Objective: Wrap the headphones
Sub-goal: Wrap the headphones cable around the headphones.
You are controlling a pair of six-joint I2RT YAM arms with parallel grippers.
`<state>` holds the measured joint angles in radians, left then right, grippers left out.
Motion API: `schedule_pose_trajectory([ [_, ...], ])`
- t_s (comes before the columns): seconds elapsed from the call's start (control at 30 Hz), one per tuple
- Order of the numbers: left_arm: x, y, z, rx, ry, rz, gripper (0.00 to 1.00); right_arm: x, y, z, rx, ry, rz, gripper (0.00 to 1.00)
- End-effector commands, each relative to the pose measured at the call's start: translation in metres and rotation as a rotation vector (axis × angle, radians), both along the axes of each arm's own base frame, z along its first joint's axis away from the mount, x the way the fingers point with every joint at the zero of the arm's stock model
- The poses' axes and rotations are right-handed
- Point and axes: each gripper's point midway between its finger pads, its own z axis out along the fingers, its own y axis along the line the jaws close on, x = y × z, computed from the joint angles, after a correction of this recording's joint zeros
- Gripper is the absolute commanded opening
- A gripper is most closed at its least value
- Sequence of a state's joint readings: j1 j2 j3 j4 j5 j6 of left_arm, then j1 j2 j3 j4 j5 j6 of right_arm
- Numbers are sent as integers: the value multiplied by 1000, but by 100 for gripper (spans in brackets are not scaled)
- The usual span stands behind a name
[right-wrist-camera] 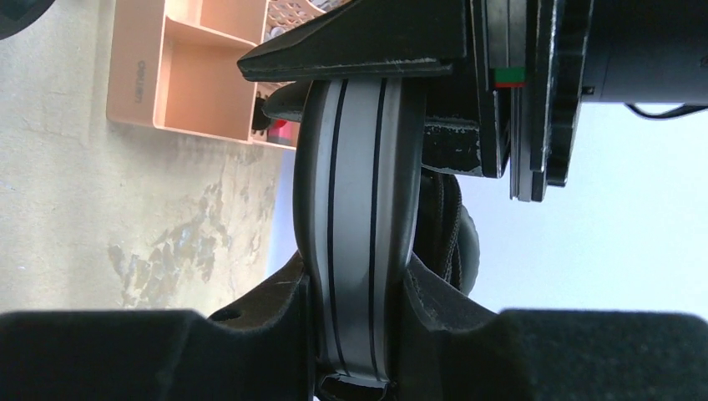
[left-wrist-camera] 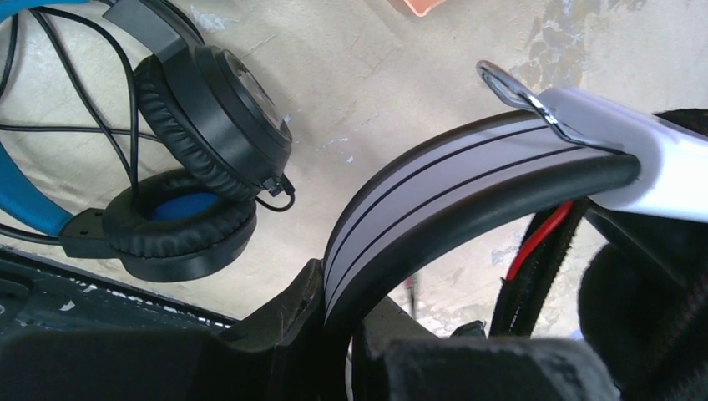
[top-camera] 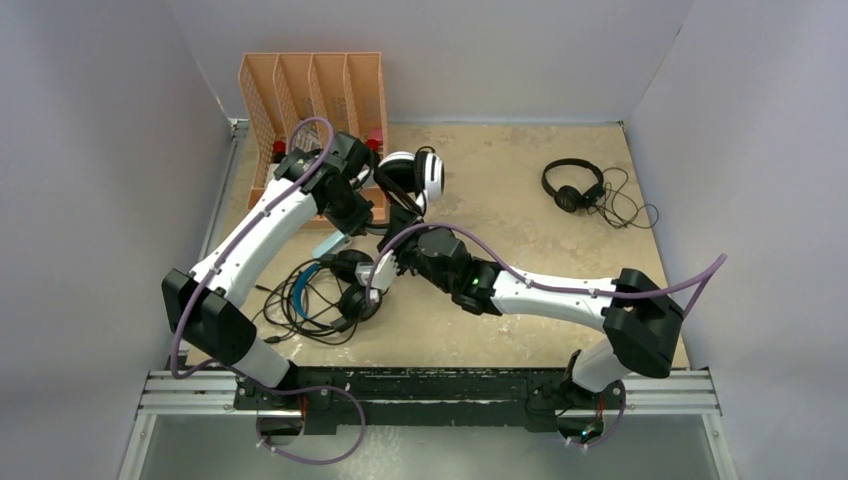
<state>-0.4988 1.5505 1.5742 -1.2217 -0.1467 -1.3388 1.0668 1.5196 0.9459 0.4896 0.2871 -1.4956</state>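
- top external view: the white-and-black headset [top-camera: 418, 172] is held up off the bench [top-camera: 520, 300], just in front of the orange file rack [top-camera: 310, 90] and between the two arms.
- the blue-banded headset [top-camera: 335, 285] lies in a tangle of its own cord near the left arm. the slim black headset [top-camera: 572, 185] sits well apart at the far right, its cord loose beside it.
- step in hand, as i judge it: steadying the band with both arms so the cord can be wound round it.
- to do it well: hold the band firm with one arm, send the other for the loose cord, and lay the turns snug without dragging the ear cups. i cannot trace this headset's cord here.
- left tool [left-wrist-camera: 338, 326]: nearly together, clamped across the striped band.
- right tool [right-wrist-camera: 355, 334]: fingers pressed on both edges of the same band, a little further along from the left tool's grip. it is clamped on the band and touches nothing else.
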Motion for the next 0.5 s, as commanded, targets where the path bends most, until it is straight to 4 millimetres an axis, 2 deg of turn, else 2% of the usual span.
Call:
schedule_pose_trajectory([
  [0.0,20,-5,42,-126,-164,11,15,3,5,48,171,20,-19,0],
  [0.03,20,-2,44,-121,-171,12,20,2,6,48,182,42,-16,0],
  [0.13,19,7,50,-98,-203,12,46,2,4,49,210,131,-20,0],
  [0.23,18,17,60,-85,-250,6,59,3,-1,38,205,240,-37,0],
  [0.37,21,23,78,-76,-339,-35,63,6,-13,29,215,328,-66,0],
  [0.47,24,41,92,34,-418,-107,66,12,-29,29,272,429,-117,0],
])
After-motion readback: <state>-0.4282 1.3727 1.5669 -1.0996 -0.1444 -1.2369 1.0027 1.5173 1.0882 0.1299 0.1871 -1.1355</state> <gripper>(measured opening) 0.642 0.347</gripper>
